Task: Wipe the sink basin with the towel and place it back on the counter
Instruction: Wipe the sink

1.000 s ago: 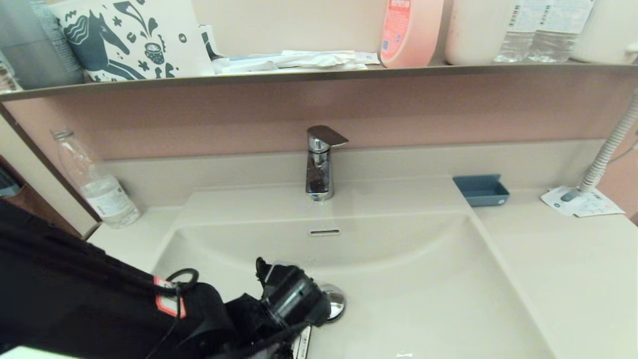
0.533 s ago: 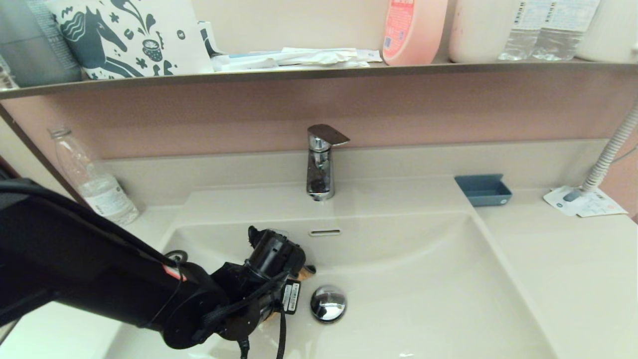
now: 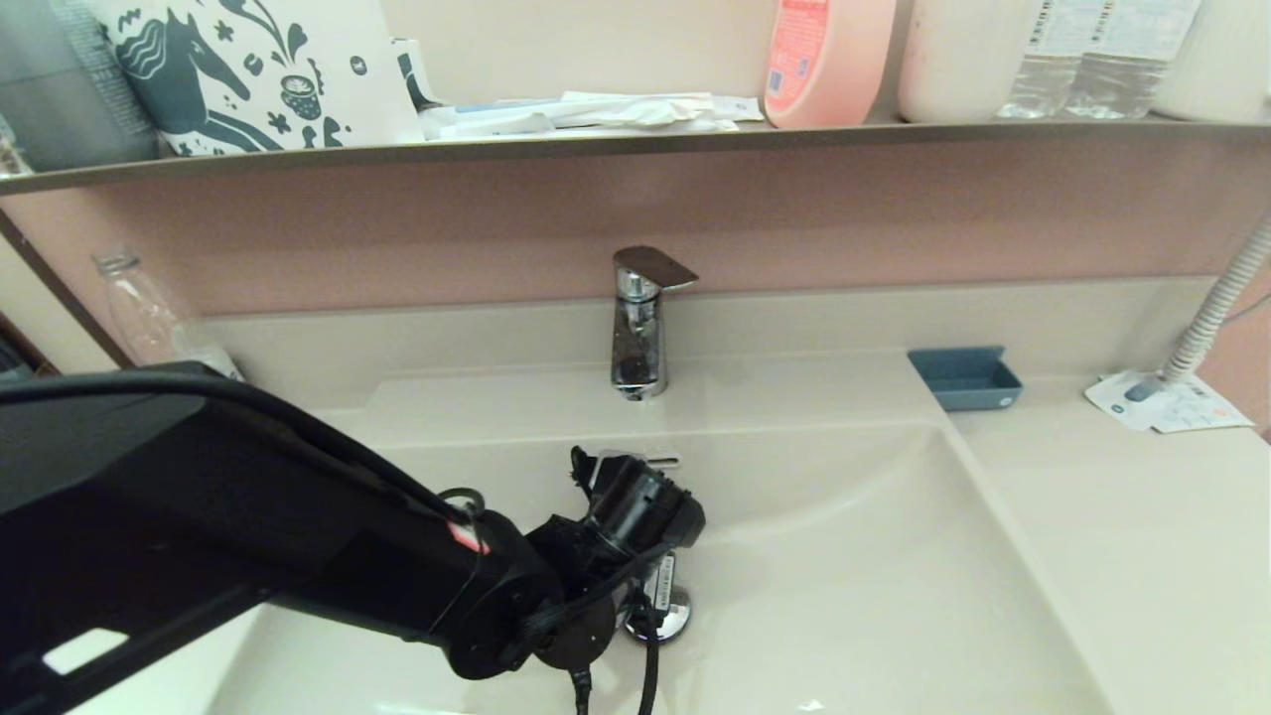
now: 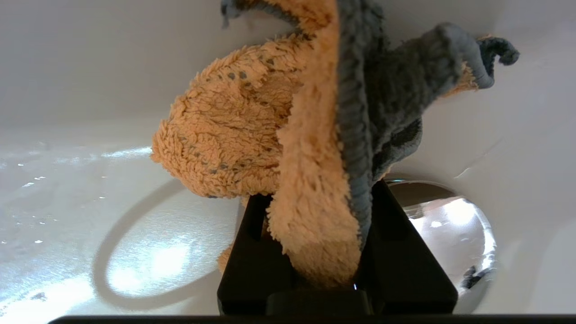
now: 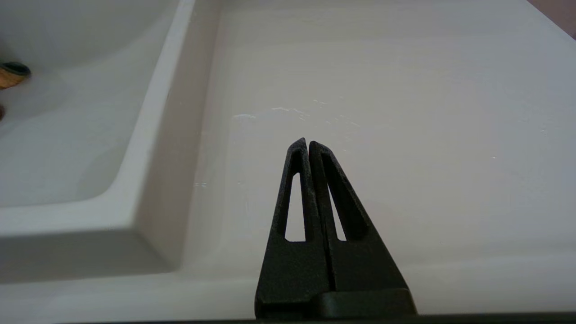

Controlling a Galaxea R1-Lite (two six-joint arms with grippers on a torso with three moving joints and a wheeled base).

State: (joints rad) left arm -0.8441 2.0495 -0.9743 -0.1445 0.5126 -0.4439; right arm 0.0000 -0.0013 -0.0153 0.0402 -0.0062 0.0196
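With my left gripper pinching the towel at frame centre, I should press flat around the drain stopper, right gripper pressed together.

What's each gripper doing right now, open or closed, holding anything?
Left gripper: closed on the towel, down in the sink basin.
Right gripper: closed, empty, parked over the counter.
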